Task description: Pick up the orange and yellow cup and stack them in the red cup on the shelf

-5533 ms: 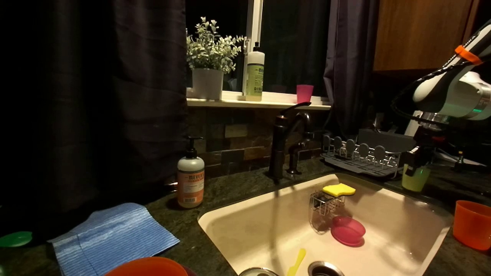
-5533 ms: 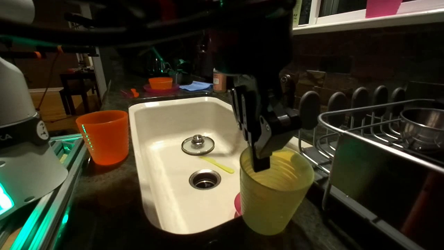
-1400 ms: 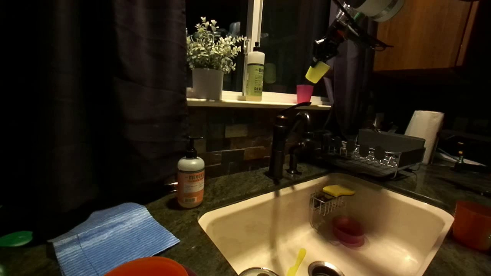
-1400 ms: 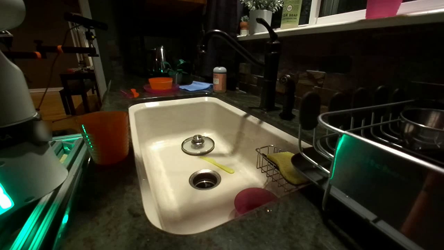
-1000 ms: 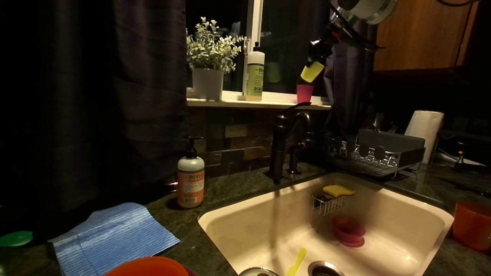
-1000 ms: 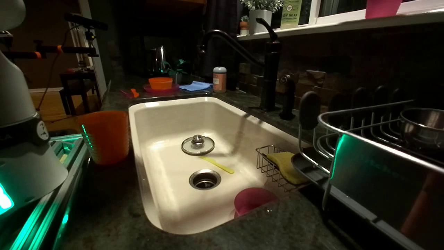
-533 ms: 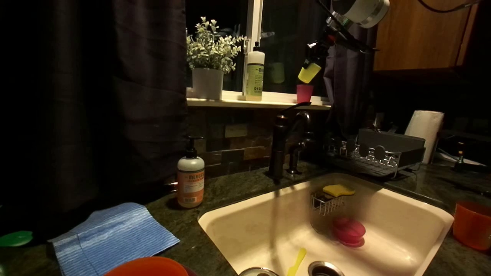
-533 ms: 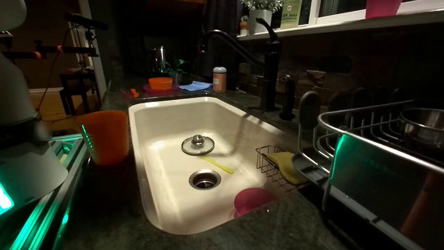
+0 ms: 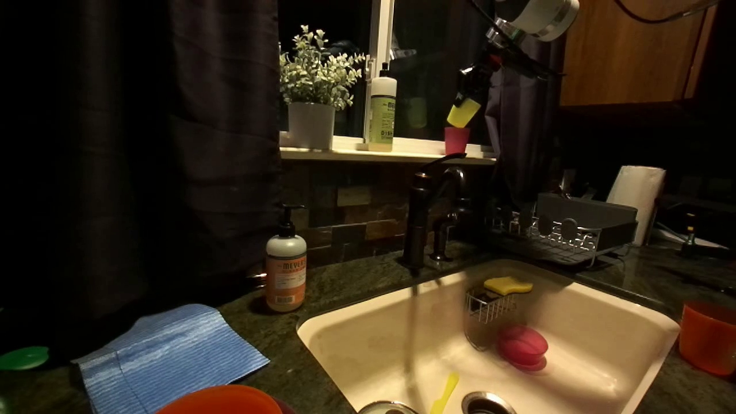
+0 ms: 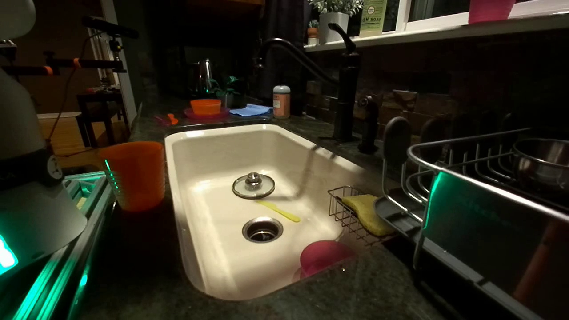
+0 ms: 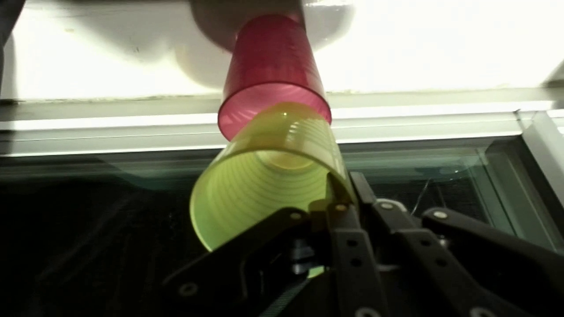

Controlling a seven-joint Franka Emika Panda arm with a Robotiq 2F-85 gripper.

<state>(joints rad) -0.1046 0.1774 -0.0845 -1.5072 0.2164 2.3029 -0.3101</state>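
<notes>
Windowsill [image 9: 362, 154] below, yellow cup [image 11: 275, 178] in the gripper [image 11: 346, 185]

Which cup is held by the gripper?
The yellow cup, tilted, its rim pinched by the gripper. The red cup stands on the windowsill, the orange cup on the counter beside the sink.

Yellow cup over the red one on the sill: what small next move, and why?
I'd probably tip the yellow cup more upright: the gripper holds it tilted by the rim, and in the wrist view its base overlaps the mouth of the red cup, so straightening might help it nest.
</notes>
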